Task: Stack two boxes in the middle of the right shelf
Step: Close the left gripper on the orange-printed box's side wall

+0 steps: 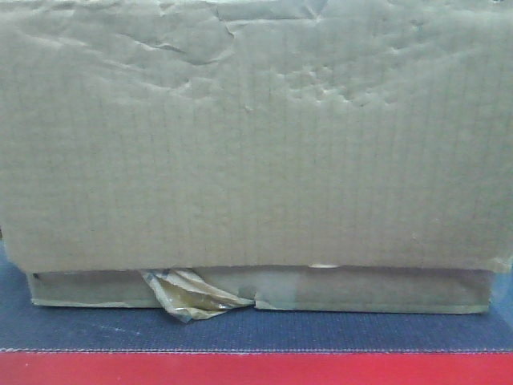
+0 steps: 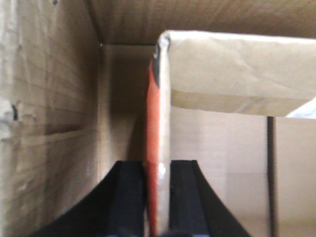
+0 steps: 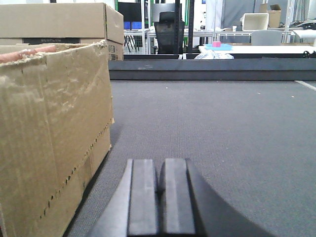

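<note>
Your left fingers clamped on an orange-edged cardboard flap, your right fingers pressed together holding nothing above grey carpet, tall wrinkly box resting on the thin flat box, tape scrap at its front, both on a blue mat.

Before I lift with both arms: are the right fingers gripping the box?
No, the right fingers are closed on nothing, with the box apart at their side.

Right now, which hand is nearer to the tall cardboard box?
Left. The left hand is clamped on a wall of the tall cardboard box; the right hand is shut beside it, not touching.
</note>
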`<state>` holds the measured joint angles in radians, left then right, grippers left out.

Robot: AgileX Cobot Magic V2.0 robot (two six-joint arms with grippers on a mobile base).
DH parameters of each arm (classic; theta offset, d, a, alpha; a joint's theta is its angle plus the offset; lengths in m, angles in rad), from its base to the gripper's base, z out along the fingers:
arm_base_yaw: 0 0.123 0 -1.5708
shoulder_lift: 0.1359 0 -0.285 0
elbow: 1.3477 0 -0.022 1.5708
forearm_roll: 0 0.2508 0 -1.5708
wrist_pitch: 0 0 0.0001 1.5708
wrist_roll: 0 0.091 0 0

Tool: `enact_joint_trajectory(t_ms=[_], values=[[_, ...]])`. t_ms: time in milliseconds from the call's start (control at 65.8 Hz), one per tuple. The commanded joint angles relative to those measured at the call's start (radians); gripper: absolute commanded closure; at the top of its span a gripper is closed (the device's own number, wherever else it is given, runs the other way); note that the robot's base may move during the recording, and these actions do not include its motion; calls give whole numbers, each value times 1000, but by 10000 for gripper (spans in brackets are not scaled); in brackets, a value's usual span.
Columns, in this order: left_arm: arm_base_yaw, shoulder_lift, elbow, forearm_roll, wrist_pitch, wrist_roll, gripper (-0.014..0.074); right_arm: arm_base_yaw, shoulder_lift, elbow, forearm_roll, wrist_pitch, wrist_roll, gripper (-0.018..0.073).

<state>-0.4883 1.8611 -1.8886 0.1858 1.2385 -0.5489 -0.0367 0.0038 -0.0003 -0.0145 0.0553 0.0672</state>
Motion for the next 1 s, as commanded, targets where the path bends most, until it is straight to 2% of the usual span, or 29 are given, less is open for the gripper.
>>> enact_joint_trajectory(t_ms=[0,46,182,334,532,730,988], values=[[-7,-11,-14,-7,-17,-4,369,-4,-4,0,-9,-19,-6,721],[-7,-15,-22,-19,-17,1,288,-4,-4,0,-9,-19,-6,721],[-9,-41,-80,-43,-17,22,160,-4,-4,0,-9,-19,-6,721],[-9,-99,-144,-41,-17,42,154,-4,-4,0,-9,-19,-6,721],[-3,-183,-105,74,-17,51,154,-4,-4,0,-9,-19,-6,721],[38,-214,46,71,-17,51,154,-4,-4,0,-9,-19,-6,721],[37,-219,227,20,-17,51,154,-4,-4,0,-9,-19,-6,721]])
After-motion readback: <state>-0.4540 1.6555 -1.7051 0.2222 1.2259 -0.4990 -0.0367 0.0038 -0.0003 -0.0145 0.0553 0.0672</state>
